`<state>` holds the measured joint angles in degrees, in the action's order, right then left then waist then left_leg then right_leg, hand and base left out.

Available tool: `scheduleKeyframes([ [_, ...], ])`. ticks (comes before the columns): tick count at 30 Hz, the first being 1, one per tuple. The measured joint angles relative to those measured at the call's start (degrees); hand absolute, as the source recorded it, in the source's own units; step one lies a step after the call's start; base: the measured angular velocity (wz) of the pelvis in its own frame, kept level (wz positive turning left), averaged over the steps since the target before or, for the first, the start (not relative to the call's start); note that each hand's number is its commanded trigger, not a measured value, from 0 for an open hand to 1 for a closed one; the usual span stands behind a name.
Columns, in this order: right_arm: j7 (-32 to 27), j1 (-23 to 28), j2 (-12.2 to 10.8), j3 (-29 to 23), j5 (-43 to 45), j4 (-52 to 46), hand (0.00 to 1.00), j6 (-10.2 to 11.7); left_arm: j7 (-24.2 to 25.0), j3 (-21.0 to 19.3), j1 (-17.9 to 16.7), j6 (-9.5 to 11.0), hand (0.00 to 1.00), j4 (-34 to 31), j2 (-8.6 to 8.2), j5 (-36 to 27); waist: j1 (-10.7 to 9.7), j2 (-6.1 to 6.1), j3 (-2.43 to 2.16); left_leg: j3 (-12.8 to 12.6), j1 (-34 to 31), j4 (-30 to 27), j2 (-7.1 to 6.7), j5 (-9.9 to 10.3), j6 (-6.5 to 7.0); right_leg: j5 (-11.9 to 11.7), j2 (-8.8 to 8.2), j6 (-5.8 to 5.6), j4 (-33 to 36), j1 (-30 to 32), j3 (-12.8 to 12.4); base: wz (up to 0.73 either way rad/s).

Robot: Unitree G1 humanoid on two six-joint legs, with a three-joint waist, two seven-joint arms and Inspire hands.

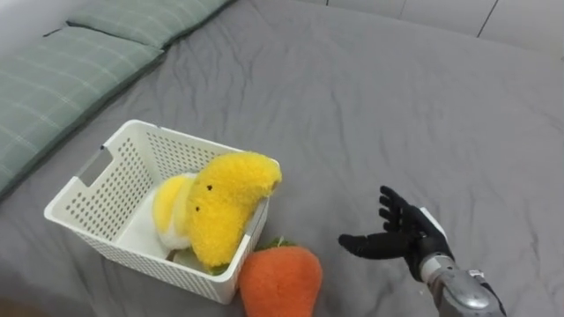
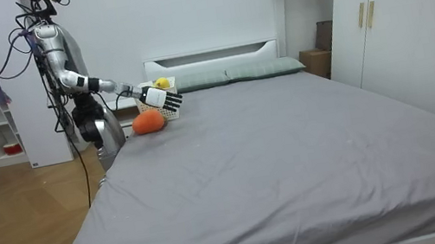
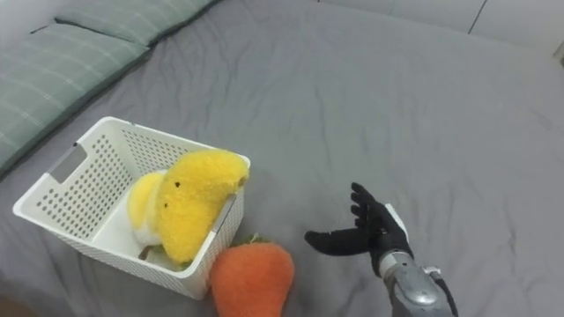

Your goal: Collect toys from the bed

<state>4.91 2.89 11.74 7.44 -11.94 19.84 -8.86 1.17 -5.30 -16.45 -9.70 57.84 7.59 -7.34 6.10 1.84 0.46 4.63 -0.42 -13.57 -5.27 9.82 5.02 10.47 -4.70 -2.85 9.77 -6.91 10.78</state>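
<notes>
Orange plush toy (image 1: 280, 280): on the grey bed (image 1: 370, 106), outside the white basket (image 1: 88, 180), just beside its five o'clock corner; not yet collected.
Yellow plush toy (image 1: 225, 198): in the basket, leaning over the rim toward two o'clock.
Right hand (image 1: 401, 233): at the orange toy's three o'clock, apart from it, fingers spread wide, holding nothing.
Step in hand: probably a reach for the orange toy.
Doing it well: travel toward nine o'clock, fingers wide until they straddle the soft body, close round its middle, lift clear of the rim, release over the basket's free ten o'clock end.
</notes>
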Motion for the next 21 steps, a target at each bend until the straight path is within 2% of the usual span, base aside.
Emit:
scheduleKeyframes([
  [2,2.2,0.0,-0.7,0.7,1.6,-0.1,0.00,0.0,-0.5,0.2,0.1,0.0,0.00,0.0,-0.07,-0.1,0.1,0.01,-0.01,-0.1,0.0,0.1,0.03,0.1,0.05,0.0,0.00,0.00,0.0,0.1,0.0,-0.07],
  [8,6.6,0.3,-0.8,4.9,8.2,-0.1,0.00,0.0,-1.8,1.1,0.1,0.3,0.00,-0.4,-0.29,0.1,0.6,0.03,-0.03,-0.1,0.0,0.1,0.02,0.1,0.06,0.0,0.00,0.01,0.0,0.1,0.1,-0.01],
  [12,9.2,0.4,-1.0,5.2,9.3,-0.1,0.00,-0.1,-1.9,1.1,-0.1,0.3,0.00,-0.4,-0.34,0.0,0.7,0.09,-0.07,0.3,-0.1,0.0,-0.04,0.2,0.04,0.0,-0.01,0.00,0.0,0.1,0.4,0.03],
  [16,11.2,0.4,-1.3,6.8,10.0,-0.3,0.00,-0.9,-2.0,2.2,-0.7,0.3,0.00,-0.5,-0.38,0.0,1.1,0.19,-0.33,0.8,-0.3,0.0,-0.10,0.2,-0.01,-0.1,0.02,0.00,0.0,0.1,0.7,0.04],
  [21,13.4,0.4,-2.3,8.8,9.9,-0.3,0.00,-1.6,-2.2,3.4,-0.7,0.3,0.00,-0.5,-0.43,0.0,2.3,0.46,-0.46,0.9,-0.4,-0.1,-0.11,0.2,-0.03,-0.1,0.02,0.01,0.0,0.0,1.1,0.02],
])
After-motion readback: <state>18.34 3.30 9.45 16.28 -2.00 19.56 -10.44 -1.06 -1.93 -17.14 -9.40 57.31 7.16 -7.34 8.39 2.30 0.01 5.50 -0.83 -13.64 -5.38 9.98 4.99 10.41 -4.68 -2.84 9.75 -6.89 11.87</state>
